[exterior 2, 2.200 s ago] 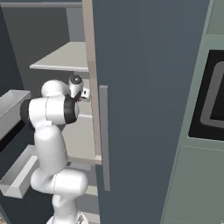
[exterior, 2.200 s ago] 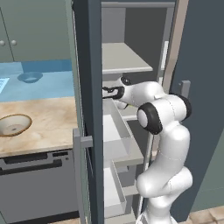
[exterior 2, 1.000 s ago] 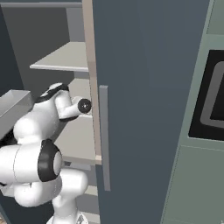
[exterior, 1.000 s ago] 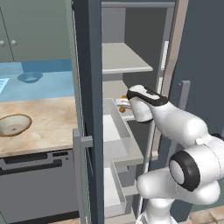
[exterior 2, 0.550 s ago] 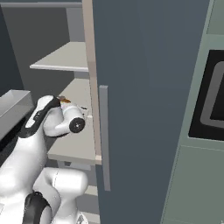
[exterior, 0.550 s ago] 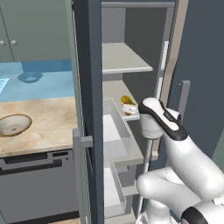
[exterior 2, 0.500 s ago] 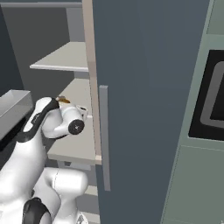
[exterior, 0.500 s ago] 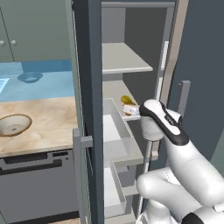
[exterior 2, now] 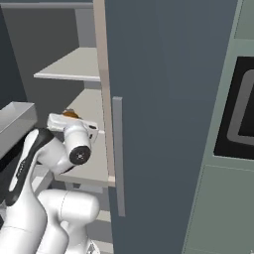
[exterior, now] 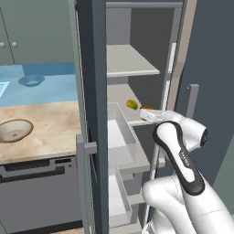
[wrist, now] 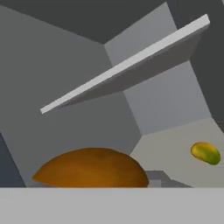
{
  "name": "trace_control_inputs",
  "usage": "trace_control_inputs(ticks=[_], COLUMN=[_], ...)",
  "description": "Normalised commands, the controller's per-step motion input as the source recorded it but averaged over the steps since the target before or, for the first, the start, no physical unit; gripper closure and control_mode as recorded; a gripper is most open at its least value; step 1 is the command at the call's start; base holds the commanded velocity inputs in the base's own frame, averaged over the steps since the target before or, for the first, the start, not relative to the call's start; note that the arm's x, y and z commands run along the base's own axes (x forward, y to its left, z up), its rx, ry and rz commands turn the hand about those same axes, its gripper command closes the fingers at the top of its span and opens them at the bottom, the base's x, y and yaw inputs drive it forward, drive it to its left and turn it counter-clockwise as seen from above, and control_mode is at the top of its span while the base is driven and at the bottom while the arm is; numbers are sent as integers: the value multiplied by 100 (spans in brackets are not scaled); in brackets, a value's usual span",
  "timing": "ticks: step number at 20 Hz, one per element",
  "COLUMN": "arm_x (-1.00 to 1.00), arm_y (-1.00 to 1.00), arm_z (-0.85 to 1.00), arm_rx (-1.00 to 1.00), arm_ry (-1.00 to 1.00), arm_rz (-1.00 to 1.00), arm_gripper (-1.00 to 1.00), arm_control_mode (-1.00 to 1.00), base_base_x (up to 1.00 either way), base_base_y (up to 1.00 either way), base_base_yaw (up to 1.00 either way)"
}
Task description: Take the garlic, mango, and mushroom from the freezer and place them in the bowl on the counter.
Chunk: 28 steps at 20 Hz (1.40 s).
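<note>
Inside the freezer [exterior: 137,64], the jaws' spread cannot be told; an orange-brown dome [wrist: 92,168] sits right against them.

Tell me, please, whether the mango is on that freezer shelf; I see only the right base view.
Observer: Yes, the mango lies on the middle shelf.
Operator: Is anything close to the hand camera?
Observer: A brown-orange dome sits right before it, apart from the mango.
Operator: Where is the bowl?
Observer: The bowl stands on the counter, left of the freezer.
</note>
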Motion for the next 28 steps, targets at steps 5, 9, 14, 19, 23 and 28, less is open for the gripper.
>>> trace_control_inputs(ticks=[5, 9, 14, 19, 23, 28], arm_x=[-59, -54, -41, -53, -69, -44], arm_y=[-41, -35, -25, 0, 0, 0], arm_z=[92, 98, 58, -23, -44, -3], arm_rx=[0, 0, 0, -7, -9, -3], arm_ry=[12, 25, 42, 4, -5, -3], arm_rz=[0, 0, -3, -1, -1, -8], arm_gripper=[100, 100, 100, 100, 100, 100], arm_control_mode=[-100, -100, -100, -100, -100, -100], base_base_x=[0, 0, 0, 0, 0, 0], base_base_y=[0, 0, 0, 0, 0, 0], base_base_yaw=[0, 0, 0, 0, 0, 0])
